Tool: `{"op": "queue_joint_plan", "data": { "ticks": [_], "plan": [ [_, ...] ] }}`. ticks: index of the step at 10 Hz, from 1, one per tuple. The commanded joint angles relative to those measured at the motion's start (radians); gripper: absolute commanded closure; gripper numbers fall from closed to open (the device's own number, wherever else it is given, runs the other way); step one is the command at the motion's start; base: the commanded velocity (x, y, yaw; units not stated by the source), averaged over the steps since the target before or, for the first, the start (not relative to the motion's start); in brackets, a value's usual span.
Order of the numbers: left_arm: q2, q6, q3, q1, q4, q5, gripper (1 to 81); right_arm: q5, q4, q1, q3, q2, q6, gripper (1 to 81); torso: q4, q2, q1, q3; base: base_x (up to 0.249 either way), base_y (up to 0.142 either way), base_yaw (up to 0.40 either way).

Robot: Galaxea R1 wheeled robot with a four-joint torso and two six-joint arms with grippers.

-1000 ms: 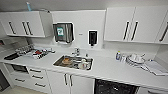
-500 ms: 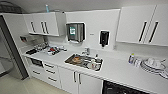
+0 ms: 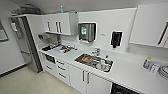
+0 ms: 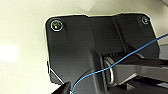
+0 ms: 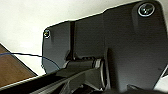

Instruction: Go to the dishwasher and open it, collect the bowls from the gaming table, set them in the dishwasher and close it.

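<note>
The dishwasher shows as a dark front under the white counter, right of the sink cabinet; the picture's lower edge cuts it off. The gaming table and the bowls are out of view. The left wrist view holds the robot's dark plate over pale floor, with a thin blue cable across it. The right wrist view has the same dark plate above pale floor and a brown wooden patch.
A white kitchenette runs along the wall: a steel sink holding dishes, drawers below, wall cabinets above. A tall steel fridge stands at the left. Bottles and stacked dishes sit at the counter's right end. Pale floor lies in front.
The camera has swung left: the sink and counter have slid to the right in the head view, and the fridge and left wall have come into view.
</note>
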Motion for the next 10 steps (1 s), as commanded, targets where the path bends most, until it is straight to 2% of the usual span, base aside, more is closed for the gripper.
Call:
{"op": "queue_joint_plan", "data": {
  "ticks": [1,3,4,6,10],
  "plan": [
    [-0.006,0.006,-0.001,-0.047,0.005,0.059,1.0,-0.010,-0.015,0.035,0.000,-0.032,0.004,1.0,0.000,0.000,0.000,0.000,0.000,0.000,0.335],
    [-0.013,0.008,0.025,-0.045,0.004,0.059,1.0,0.129,-0.021,0.013,0.072,-0.105,0.001,1.0,0.000,0.000,0.000,0.000,0.000,0.000,0.336],
    [-0.026,0.008,0.060,-0.044,0.004,0.060,1.0,0.135,-0.030,0.010,0.111,-0.131,-0.002,1.0,0.000,0.000,0.000,0.000,0.000,0.000,0.335],
    [-0.071,0.006,0.143,-0.045,-0.003,0.060,1.0,0.135,-0.047,0.008,0.119,-0.138,-0.001,1.0,0.000,0.000,0.000,0.000,0.000,0.000,0.336],
    [-0.134,0.003,0.244,-0.045,-0.007,0.059,1.0,0.142,-0.083,0.007,0.131,-0.138,-0.001,1.0,0.000,0.000,0.000,0.000,0.000,0.000,0.336]
  ]
}}
